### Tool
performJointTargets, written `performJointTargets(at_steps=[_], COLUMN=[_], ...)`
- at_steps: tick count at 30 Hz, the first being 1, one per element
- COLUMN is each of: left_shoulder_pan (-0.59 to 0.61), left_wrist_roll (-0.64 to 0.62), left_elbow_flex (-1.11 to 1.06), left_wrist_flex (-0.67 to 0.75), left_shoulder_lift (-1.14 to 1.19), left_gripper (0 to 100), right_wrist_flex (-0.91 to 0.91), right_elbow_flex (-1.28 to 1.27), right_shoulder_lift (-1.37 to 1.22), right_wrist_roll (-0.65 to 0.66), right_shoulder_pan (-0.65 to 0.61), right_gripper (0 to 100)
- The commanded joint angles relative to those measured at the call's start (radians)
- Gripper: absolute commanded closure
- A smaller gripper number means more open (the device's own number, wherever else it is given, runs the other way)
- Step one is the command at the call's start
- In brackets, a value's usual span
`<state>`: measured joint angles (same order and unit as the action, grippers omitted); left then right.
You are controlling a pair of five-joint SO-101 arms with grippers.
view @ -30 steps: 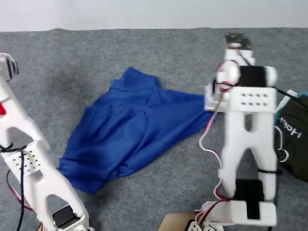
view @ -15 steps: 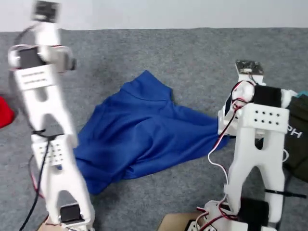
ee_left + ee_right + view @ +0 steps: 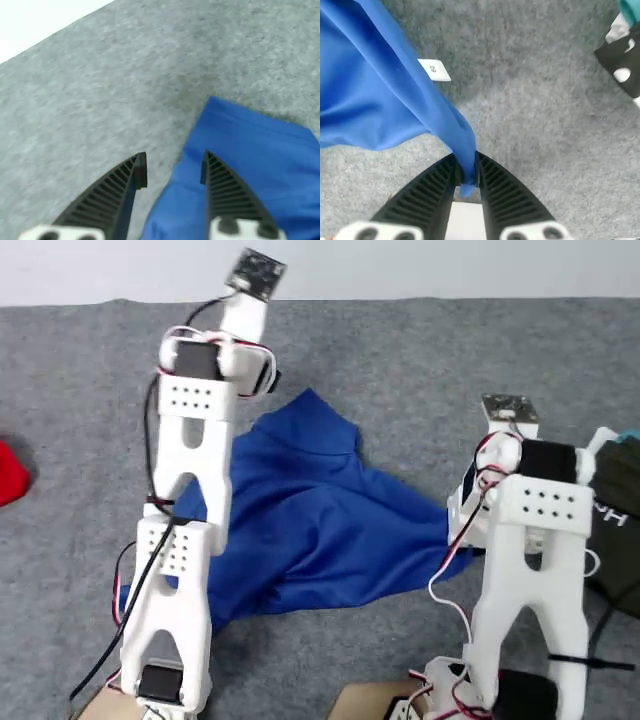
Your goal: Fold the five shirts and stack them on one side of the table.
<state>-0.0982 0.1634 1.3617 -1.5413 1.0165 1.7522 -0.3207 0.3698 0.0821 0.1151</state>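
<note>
A crumpled blue shirt [image 3: 320, 520] lies on the grey table mid-view. My left arm [image 3: 200, 400] stretches over the shirt's far left side. In the left wrist view the left gripper [image 3: 172, 170] is open above the table, one finger over a far corner of the blue shirt [image 3: 250, 150] and the other over bare felt. My right arm [image 3: 525, 510] stands at the shirt's right end. The right gripper [image 3: 466, 172] is shut on an edge of the blue shirt [image 3: 385, 85], which rises taut from the jaws. A white tag [image 3: 434, 70] shows beside the fabric.
A red cloth [image 3: 10, 475] pokes in at the left edge. A black garment with white print [image 3: 615, 525] and something teal [image 3: 628, 437] lie at the right edge, close to the right arm. A cardboard piece [image 3: 370, 705] sits at the front edge. Grey felt stretches behind the shirt.
The left arm swung from the left edge in over the shirt's far left side. The right arm pulled its end of the shirt toward the front and a little to the right, shifting part of the shirt that way.
</note>
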Motion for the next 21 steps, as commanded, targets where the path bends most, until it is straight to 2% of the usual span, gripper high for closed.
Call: performJointTargets(at_steps=[1,5,13,19,21], left_shoulder_pan=[-0.028,-0.038,-0.098,-0.120,-0.126], left_wrist_roll=[-0.002,-0.002,0.000,0.000,0.000], left_elbow_flex=[0.010,0.012,0.012,0.012,0.008], left_wrist_flex=[0.080,0.115,0.117,0.192,0.203], left_shoulder_lift=[0.034,0.101,0.176,0.218,0.222], left_gripper=[82,77,76,76,76], right_wrist_flex=[0.031,0.030,0.019,0.013,0.013], right_elbow_flex=[-0.040,-0.109,-0.189,-0.189,-0.187], right_shoulder_lift=[0.084,0.156,0.234,0.236,0.236], right_wrist_roll=[0.005,0.003,0.003,-0.002,-0.044], right_shoulder_pan=[0.007,0.007,0.002,-0.104,-0.147], right_gripper=[98.9,98.9,98.9,98.9,98.9])
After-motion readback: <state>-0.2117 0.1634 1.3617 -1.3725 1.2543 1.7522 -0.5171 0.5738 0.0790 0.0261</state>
